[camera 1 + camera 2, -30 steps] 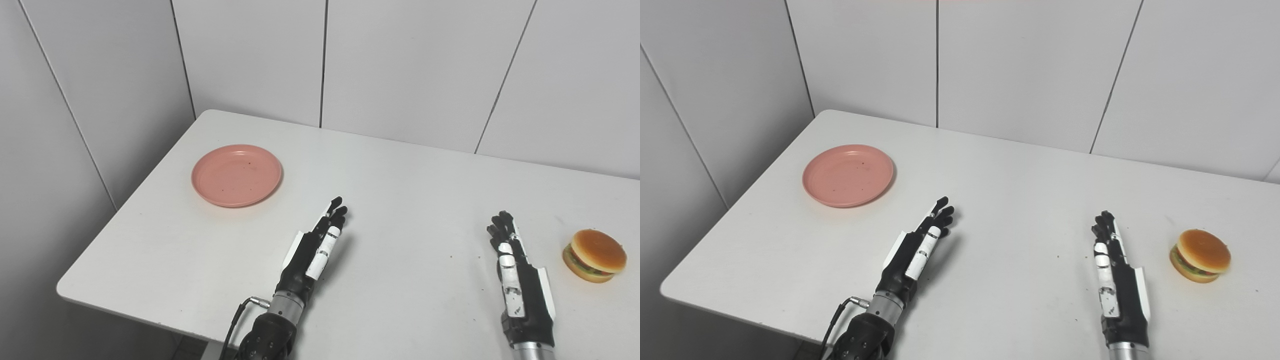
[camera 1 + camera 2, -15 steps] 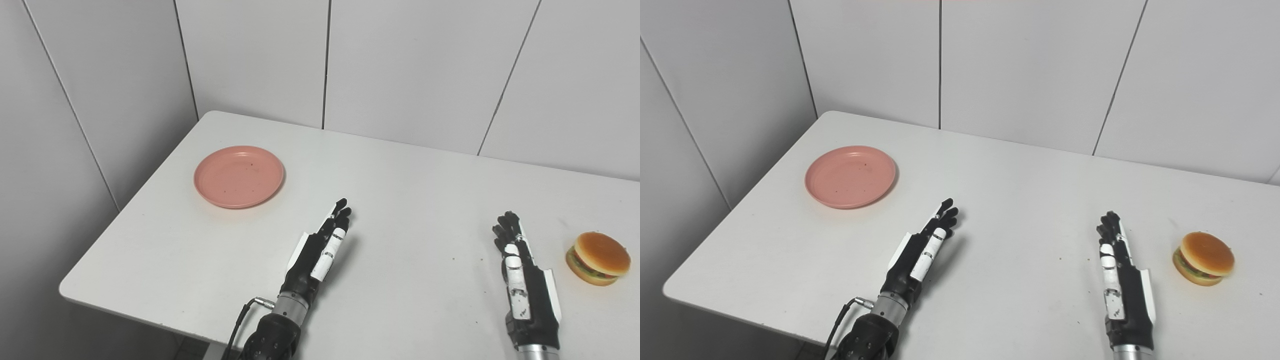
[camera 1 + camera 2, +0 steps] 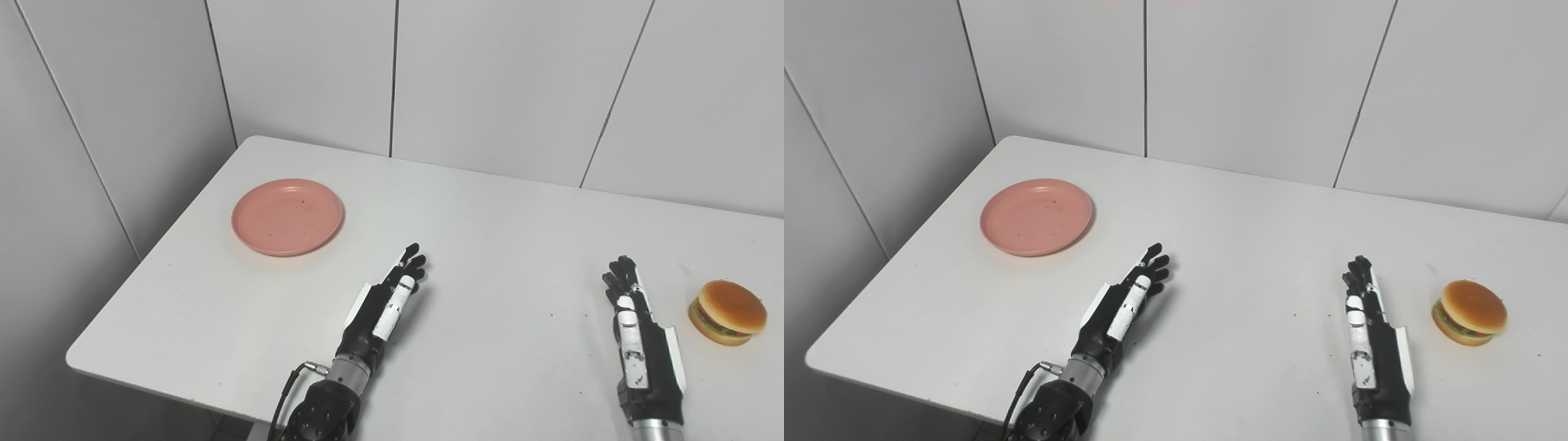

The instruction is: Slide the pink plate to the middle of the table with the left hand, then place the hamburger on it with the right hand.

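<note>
White table in a corner of grey panelled walls, seen from above by both head cameras.

Plate: pink, round, shallow, lying flat near the table's far left corner. It holds nothing; only a few dark specks show on its inner surface. It sits well beyond and to the left of the left fingertips, with bare tabletop between, and nothing touches it.

Hamburger: bun, green and dark filling, resting upright on the table near the right edge. It lies just to the right of the right hand, level with the fingers' base, and apart from them; a strip of table shows between.

Left hand: black with white panels, edge-on above the table, fingers straight and pointing away toward the far side, slightly rightward. The fingers lie close together, only slightly fanned at the tips, and hold nothing. Whether the hand's edge touches the table cannot be told. A cable loops from the wrist at the near table edge.

Right hand: same build, also edge-on, fingers straight, pointing away and close together, holding nothing. Its shadow falls on the table directly below.

The two hands are well apart, with the middle of the table between and beyond their fingertips. Small dark specks are scattered on the tabletop between the hands.
</note>
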You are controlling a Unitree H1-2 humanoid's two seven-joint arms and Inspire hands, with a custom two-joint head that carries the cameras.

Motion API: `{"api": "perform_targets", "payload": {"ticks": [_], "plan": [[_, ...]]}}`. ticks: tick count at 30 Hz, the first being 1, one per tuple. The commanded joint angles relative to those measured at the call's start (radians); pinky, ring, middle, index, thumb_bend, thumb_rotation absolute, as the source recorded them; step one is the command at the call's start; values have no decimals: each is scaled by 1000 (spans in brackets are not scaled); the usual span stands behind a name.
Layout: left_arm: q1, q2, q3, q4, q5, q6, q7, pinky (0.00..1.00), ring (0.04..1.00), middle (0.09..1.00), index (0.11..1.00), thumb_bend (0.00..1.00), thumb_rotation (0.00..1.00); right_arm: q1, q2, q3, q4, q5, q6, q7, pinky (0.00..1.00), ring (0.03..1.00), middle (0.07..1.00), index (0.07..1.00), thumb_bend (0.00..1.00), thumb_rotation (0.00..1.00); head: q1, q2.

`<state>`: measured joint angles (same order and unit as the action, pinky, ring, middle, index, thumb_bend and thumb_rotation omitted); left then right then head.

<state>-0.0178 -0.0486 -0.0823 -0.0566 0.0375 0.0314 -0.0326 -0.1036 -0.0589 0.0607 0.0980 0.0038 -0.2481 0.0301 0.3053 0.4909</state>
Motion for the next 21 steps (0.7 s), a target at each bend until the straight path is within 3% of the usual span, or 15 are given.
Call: {"api": "perform_targets", "payload": {"ticks": [1,11,17,21], "plan": [[-53,1,4,-49,-15,-5,-8,932,931,945,933,338,999,32,-17,-17,112,-5,-19,1,988,949,959,966,97,1000,1,0],[-127,33,41,-156,-16,33,10,891,894,916,910,432,967,30,-20,-18,117,-7,-13,2,997,955,962,966,109,1000,16,-6],[-190,49,101,-189,-71,66,10,898,885,907,895,467,952,24,-25,-21,138,-14,-34,-3,1000,949,950,956,98,1000,21,-10],[-234,57,142,-212,-71,95,33,898,875,895,889,439,965,24,-26,-22,140,-13,-34,-3,1000,948,948,955,74,1000,26,-13]]}}
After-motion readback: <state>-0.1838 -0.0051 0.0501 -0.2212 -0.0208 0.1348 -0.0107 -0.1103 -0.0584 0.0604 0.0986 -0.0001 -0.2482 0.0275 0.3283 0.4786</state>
